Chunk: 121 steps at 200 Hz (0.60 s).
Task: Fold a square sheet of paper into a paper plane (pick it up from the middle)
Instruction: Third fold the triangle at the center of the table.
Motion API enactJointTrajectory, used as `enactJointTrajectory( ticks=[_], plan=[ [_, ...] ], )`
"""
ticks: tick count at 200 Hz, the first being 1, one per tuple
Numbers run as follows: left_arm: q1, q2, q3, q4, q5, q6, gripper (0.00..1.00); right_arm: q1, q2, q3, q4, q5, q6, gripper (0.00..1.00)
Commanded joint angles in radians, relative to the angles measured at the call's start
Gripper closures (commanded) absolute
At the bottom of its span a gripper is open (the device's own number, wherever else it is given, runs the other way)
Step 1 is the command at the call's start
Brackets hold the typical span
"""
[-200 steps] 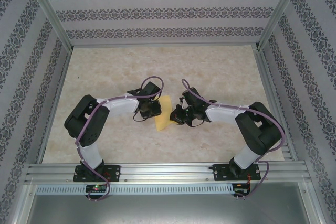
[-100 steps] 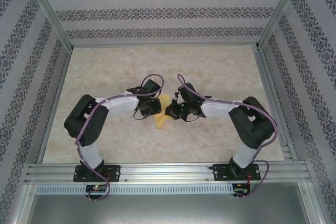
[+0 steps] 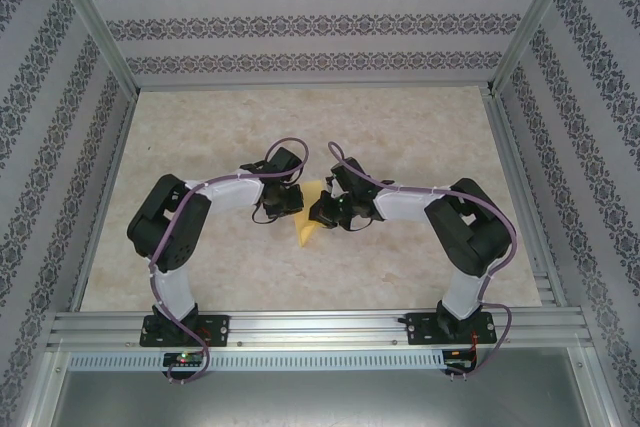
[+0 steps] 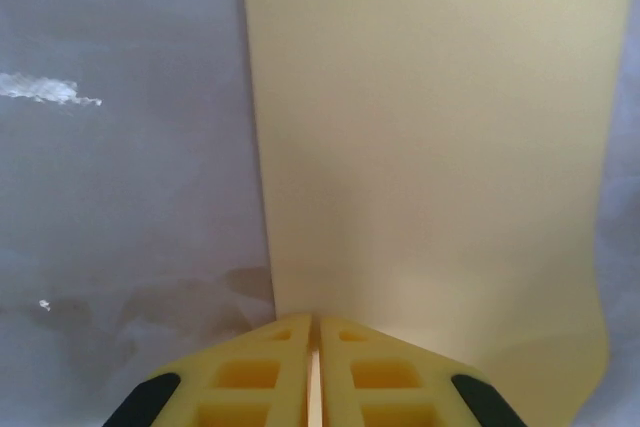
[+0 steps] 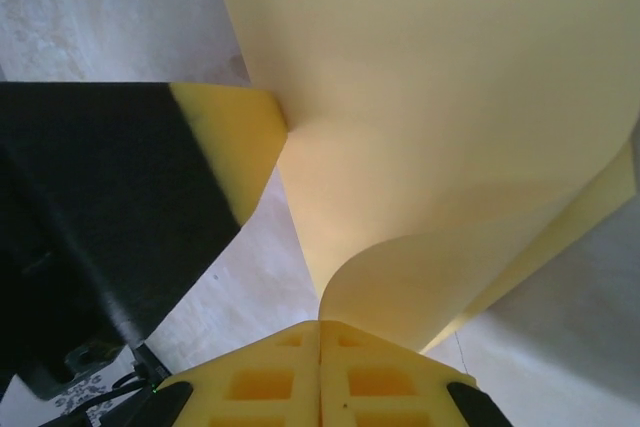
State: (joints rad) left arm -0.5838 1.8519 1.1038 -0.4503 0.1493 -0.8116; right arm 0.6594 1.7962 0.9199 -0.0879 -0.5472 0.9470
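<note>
The square sheet of paper [image 3: 307, 230] is pale yellow and sits between my two grippers at the middle of the table. In the left wrist view the square sheet of paper [image 4: 430, 147] spreads flat ahead, and my left gripper [image 4: 314, 325] is slightly open at its near edge. In the right wrist view the sheet [image 5: 440, 97] bends over in a curl, and my right gripper [image 5: 320, 327] is shut on the curled edge. The left gripper's finger [image 5: 235, 137] touches the paper at the left. From above, the left gripper [image 3: 291, 203] and right gripper [image 3: 320, 213] stand almost together.
The beige mottled tabletop [image 3: 420, 127] lies all round the arms. Aluminium rails [image 3: 300, 327] run along the near edge and both sides. Patterned walls [image 3: 300, 22] close in the back and sides.
My right gripper has moved left toward the left gripper, bending the paper over on itself. Less of the yellow sheet shows from above. The left gripper has shifted slightly backward.
</note>
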Motion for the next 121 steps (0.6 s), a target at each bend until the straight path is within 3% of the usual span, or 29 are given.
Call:
enactJointTrajectory(
  ticks=[1,121],
  plan=[
    [0.005,0.021,0.021,-0.002,0.006,0.024,0.89,0.009,0.021,0.032,-0.013,0.018,-0.026,0.92],
    [0.006,0.028,0.008,0.001,0.016,0.023,0.9,0.013,0.077,0.084,-0.033,0.029,-0.043,0.87]
  ],
)
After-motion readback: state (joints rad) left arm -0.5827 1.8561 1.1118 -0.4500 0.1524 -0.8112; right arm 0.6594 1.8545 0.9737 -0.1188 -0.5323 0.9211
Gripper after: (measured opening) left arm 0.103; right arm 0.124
